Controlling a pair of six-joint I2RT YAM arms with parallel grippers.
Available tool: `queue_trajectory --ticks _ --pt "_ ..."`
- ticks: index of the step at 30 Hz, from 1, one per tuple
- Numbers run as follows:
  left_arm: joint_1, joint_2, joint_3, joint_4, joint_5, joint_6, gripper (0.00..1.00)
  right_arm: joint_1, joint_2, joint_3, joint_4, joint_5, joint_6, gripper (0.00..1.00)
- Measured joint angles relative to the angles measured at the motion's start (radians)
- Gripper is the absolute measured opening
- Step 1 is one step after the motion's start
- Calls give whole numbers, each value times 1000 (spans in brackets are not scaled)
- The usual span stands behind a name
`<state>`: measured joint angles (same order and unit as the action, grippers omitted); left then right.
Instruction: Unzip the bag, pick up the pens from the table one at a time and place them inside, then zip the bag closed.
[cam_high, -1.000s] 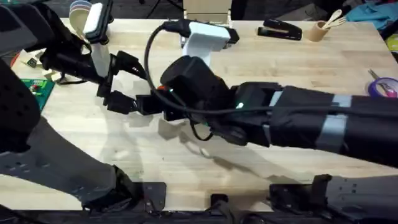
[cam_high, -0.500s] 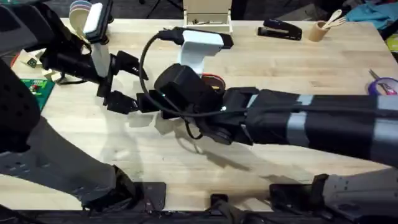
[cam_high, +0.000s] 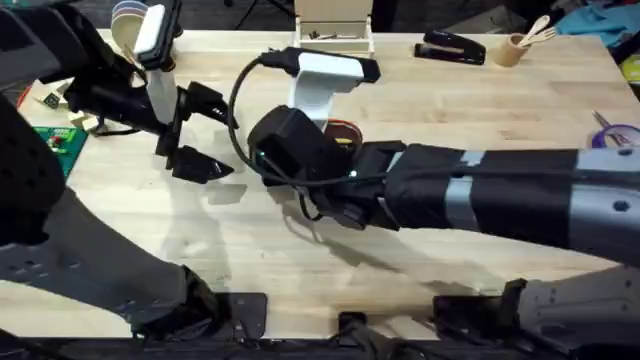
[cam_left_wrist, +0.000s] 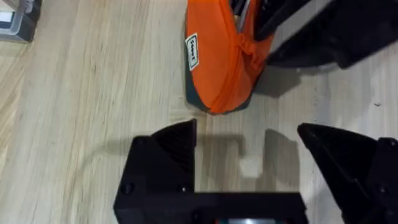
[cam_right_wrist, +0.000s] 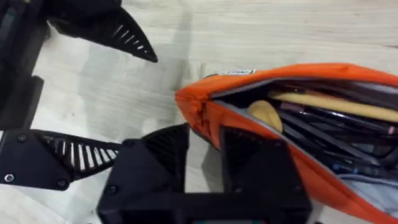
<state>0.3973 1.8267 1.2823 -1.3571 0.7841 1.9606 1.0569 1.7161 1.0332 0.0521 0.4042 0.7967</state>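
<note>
Orange bag (cam_right_wrist: 273, 118) unzipped, pens (cam_right_wrist: 336, 106) inside, wood table (cam_right_wrist: 261, 31)

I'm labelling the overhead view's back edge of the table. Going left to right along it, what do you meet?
Stack of cups → tan box → black stapler → cup of wooden sticks.

bag (cam_high: 343, 131) mostly hidden under R arm
</note>
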Motion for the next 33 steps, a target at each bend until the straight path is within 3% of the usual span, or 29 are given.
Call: queue_trajectory --ticks 2,3,5,19,25,33 --pt "0 0 0 0 0 0 993 -1 0 0 0 0 1 204" --pt "0 0 0 0 0 0 993 -1 0 0 0 0 4 98" --pt "0 0 0 0 0 0 993 -1 0 0 1 0 4 38" --pt "0 0 0 0 0 0 993 -3 -1 20 -2 0 -86 31" --pt "0 0 0 0 0 0 993 15 -17 131 -181 1 -126 31" --pt "0 0 0 0 0 0 993 95 -28 265 -405 113 -140 31"
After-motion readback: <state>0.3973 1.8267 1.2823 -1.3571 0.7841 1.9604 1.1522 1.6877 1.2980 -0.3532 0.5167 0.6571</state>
